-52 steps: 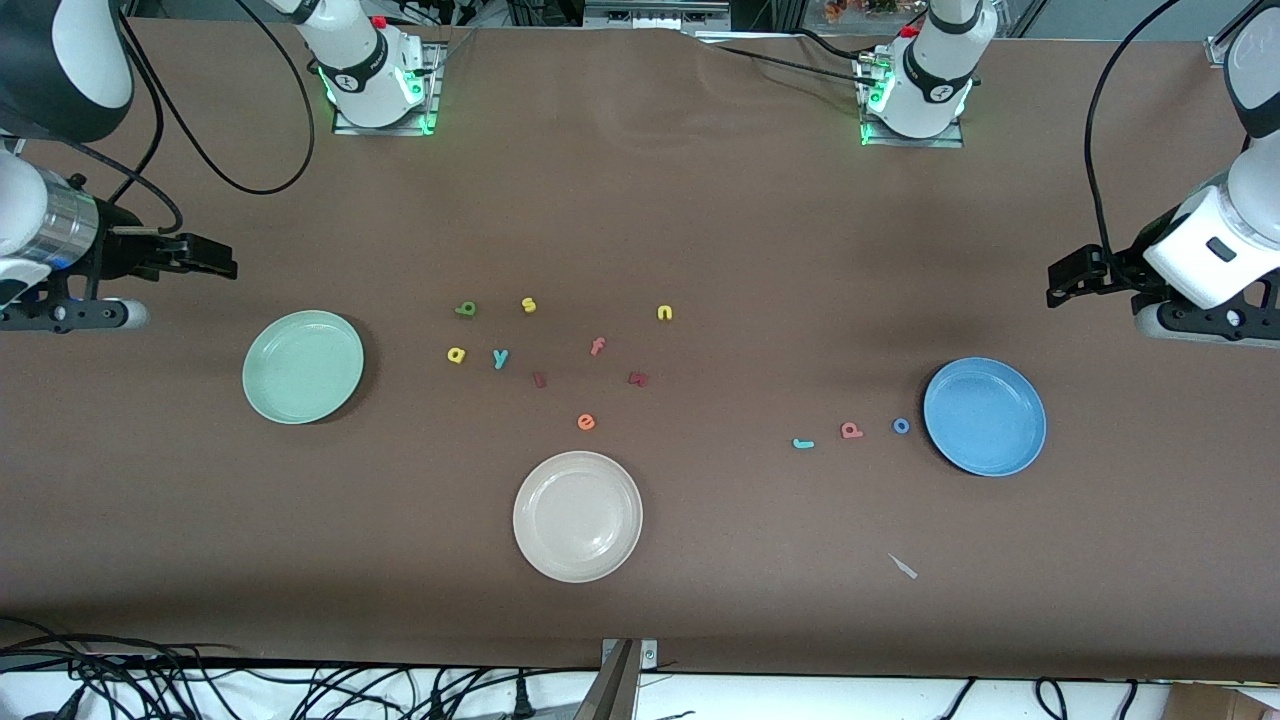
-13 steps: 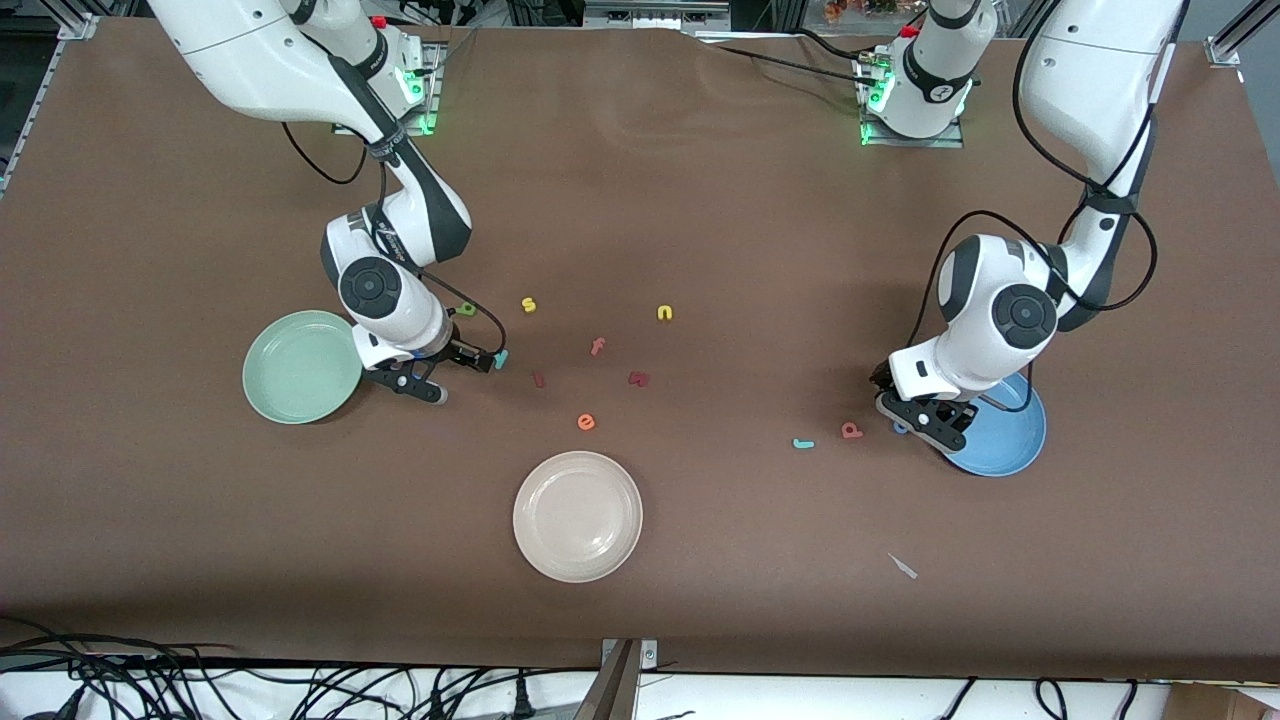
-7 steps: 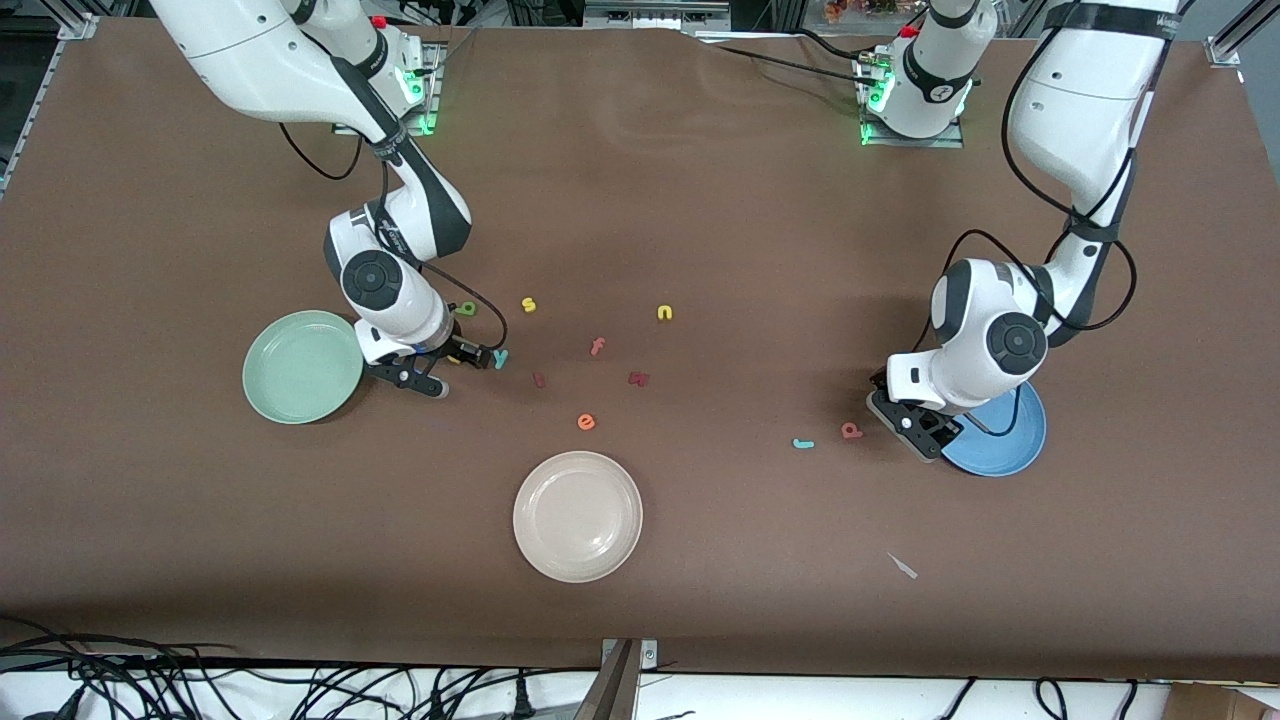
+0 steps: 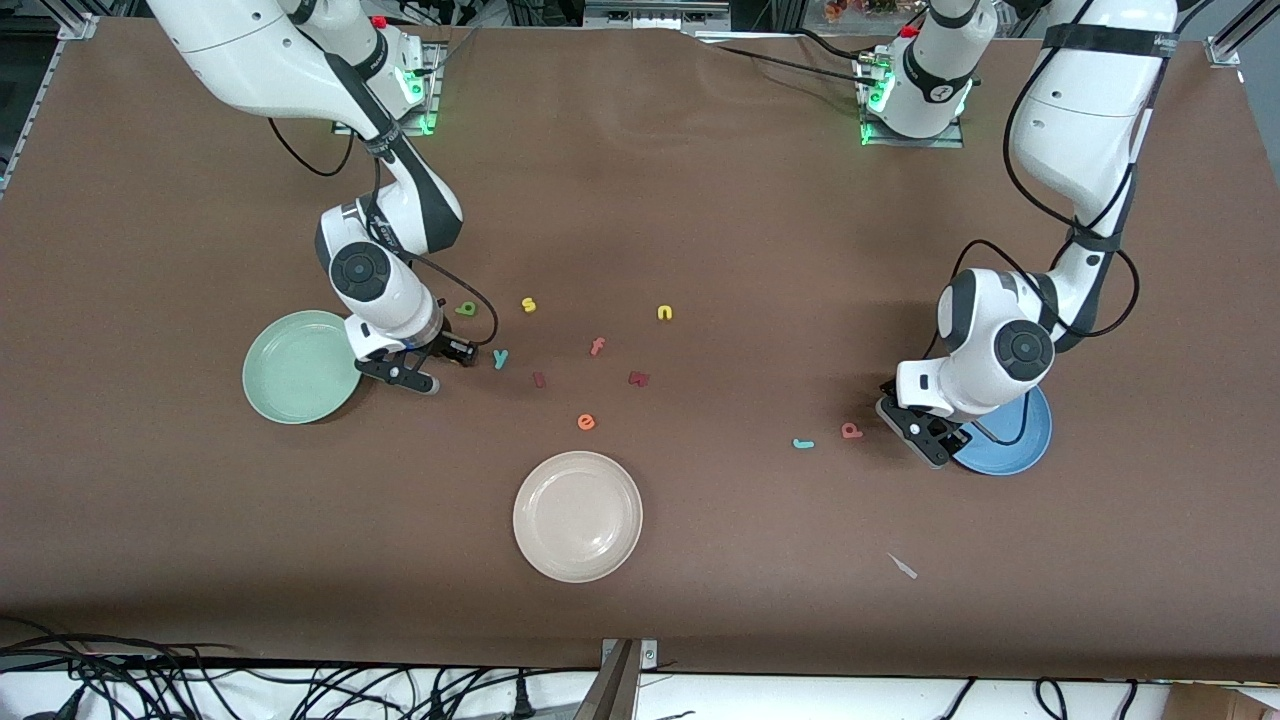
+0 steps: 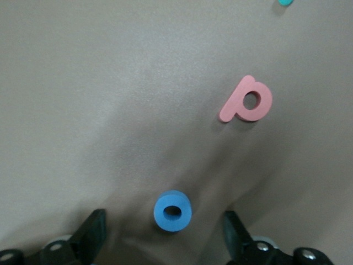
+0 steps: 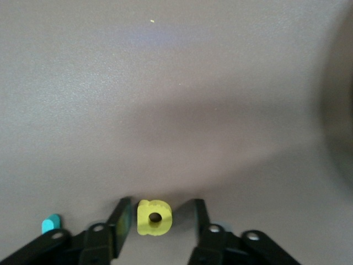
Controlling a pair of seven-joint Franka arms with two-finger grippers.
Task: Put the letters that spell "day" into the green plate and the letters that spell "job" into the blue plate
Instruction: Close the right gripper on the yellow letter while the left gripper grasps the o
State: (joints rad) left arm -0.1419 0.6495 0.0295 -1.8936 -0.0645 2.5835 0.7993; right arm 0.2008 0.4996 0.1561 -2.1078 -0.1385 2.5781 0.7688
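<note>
My right gripper (image 6: pixel 161 213) is down at the table beside the green plate (image 4: pixel 300 367), its jaws open on either side of the yellow "a" (image 6: pixel 154 217), one finger close to it and the other apart. The teal "y" (image 4: pixel 500 358) and green "d" (image 4: pixel 466 309) lie close by. My left gripper (image 5: pixel 165 220) is low at the blue plate (image 4: pixel 1012 447), open wide around the blue "o" (image 5: pixel 172 210) without touching it. The pink "p" (image 4: pixel 851 430) and teal "j" (image 4: pixel 803 443) lie beside it, toward the table's middle.
A cream plate (image 4: pixel 577 516) sits nearer the front camera at mid-table. Loose letters lie between the arms: yellow "s" (image 4: pixel 529 304), yellow "n" (image 4: pixel 665 313), pink "f" (image 4: pixel 597 346), orange "e" (image 4: pixel 586 422) and two dark red ones (image 4: pixel 638 378). A white scrap (image 4: pixel 903 566) lies near the front edge.
Both arms swung in from the table's ends and came down to the letters. In the last second the right gripper's jaws narrowed around the "a"; the left gripper settled over the "o".
</note>
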